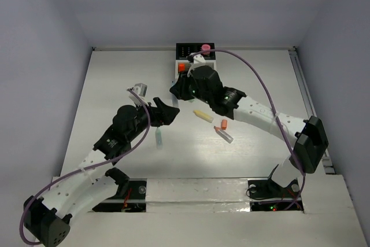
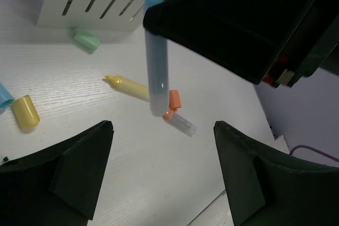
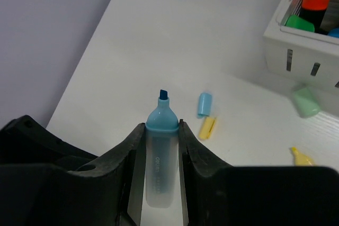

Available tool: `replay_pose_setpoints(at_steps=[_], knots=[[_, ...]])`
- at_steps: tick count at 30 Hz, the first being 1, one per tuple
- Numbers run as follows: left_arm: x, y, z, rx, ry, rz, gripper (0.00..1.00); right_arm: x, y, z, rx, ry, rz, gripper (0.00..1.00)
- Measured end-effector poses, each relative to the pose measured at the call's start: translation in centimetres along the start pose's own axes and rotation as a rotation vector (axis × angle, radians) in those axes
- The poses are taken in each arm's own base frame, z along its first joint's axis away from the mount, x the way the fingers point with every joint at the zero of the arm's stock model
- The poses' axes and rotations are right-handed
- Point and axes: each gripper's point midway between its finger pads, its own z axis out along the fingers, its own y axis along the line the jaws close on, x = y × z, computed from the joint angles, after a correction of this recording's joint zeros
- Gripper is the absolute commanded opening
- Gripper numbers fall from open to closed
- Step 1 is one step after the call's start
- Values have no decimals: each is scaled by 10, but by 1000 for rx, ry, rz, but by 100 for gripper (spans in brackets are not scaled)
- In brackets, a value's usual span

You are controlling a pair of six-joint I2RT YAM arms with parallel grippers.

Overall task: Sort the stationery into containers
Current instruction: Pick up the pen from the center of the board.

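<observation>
White counter [image 1: 110,85], organizer [image 3: 304,59] partly filled; right pincer [image 3: 160,130] clamps blue highlighter [image 3: 159,178], left pincer [image 2: 161,146] gapes; yellow highlighter [image 1: 203,115], orange highlighter [image 1: 224,131] lie loose.

**A robotics lab test cell**

A white table [image 1: 115,85] stands boxed in by plain pale walls [image 1: 40,39] on three sides. Two robot arms, the left arm [image 1: 81,180] and the right arm [image 1: 260,114], are bolted at its near edge, trailing purple cable [image 1: 260,79] and showing small green lights. A metal rail [image 1: 308,98] runs along the table's right edge. A desk organizer [image 1: 185,49] and loose highlighters [image 1: 203,115] sit on the bare surface.
</observation>
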Motion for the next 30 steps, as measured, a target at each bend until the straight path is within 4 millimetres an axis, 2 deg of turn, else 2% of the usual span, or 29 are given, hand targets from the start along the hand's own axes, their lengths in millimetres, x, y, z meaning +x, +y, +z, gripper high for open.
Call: replay_pose_setpoints(at_steps=[5,16,22,26,29,30], knots=[[-2,-3,9,22,-13,-9,60,10,2,1,-8,19,10,9],[-3,2,23,1,-27,-8,44,15,12,2,-59,30,33,9],[-5,4,29,-4,-38,-6,26,25,15,1,-79,56,46,9],[-2,11,31,-29,-39,-9,0,28,18,0,-91,67,50,10],[-3,12,30,-35,-41,-8,0,29,18,1,-95,69,52,10],[-3,12,30,-36,-42,-7,0,30,18,0,-97,70,52,15]])
